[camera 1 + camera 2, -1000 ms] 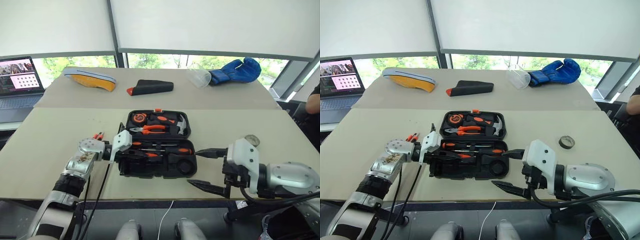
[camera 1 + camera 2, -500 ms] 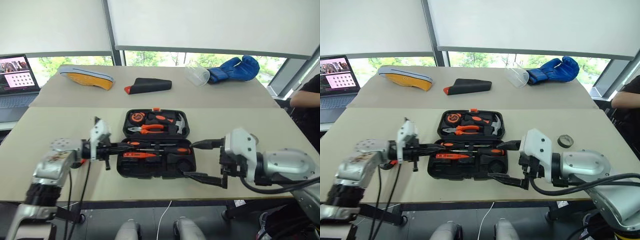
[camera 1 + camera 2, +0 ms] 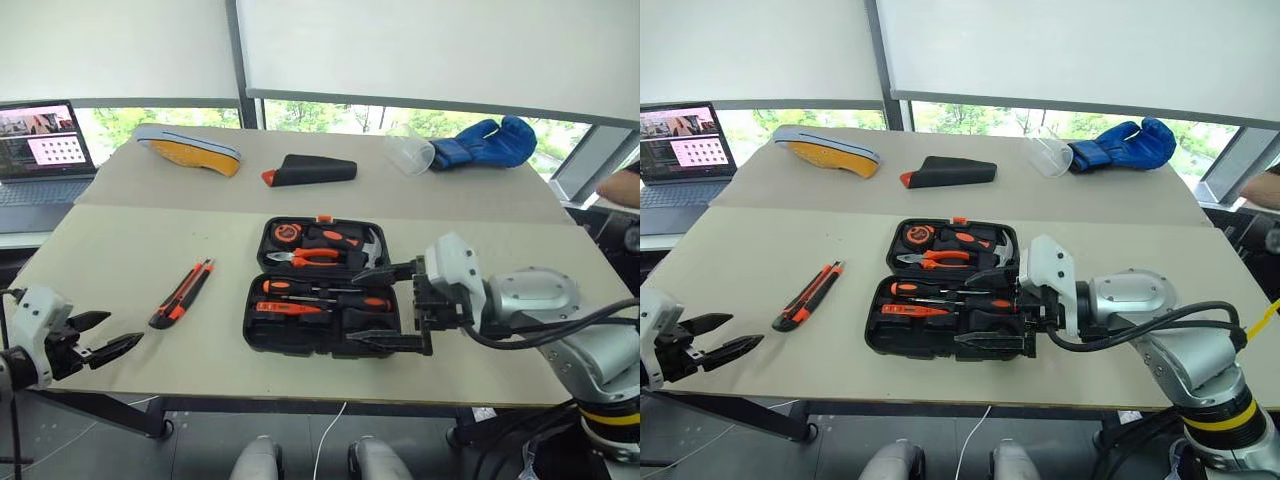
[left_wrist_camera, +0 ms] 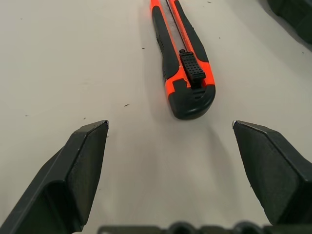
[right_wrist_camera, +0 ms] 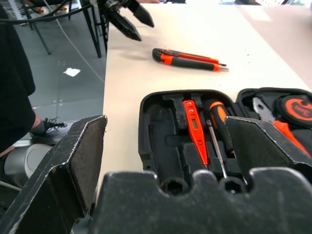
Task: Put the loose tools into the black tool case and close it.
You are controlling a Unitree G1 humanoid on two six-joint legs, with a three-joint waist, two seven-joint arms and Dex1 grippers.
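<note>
The black tool case (image 3: 258,340) lies open in the middle of the near table. Its near half holds two screwdrivers (image 3: 330,289) and a slim orange stick tool (image 3: 283,308); its far half holds pliers, a hammer and a tape measure. A black-orange utility knife (image 3: 182,293) lies loose on the table left of the case and fills the left wrist view (image 4: 183,73). My left gripper (image 3: 108,335) is open at the table's front left edge, pointing at the knife from a short way off. My right gripper (image 3: 368,308) is open and empty over the case's right end.
On the far table lie a yellow-soled insole (image 3: 190,148), a black wedge pouch with a red tip (image 3: 310,171), a clear cup (image 3: 410,150) and a blue boxing glove (image 3: 485,142). A laptop (image 3: 45,150) stands at the far left. A person's arm shows at the right edge (image 3: 620,185).
My left gripper has opened and swung from the case's left end out to the table's front left edge. The right gripper edged in over the case. The camera has shifted.
</note>
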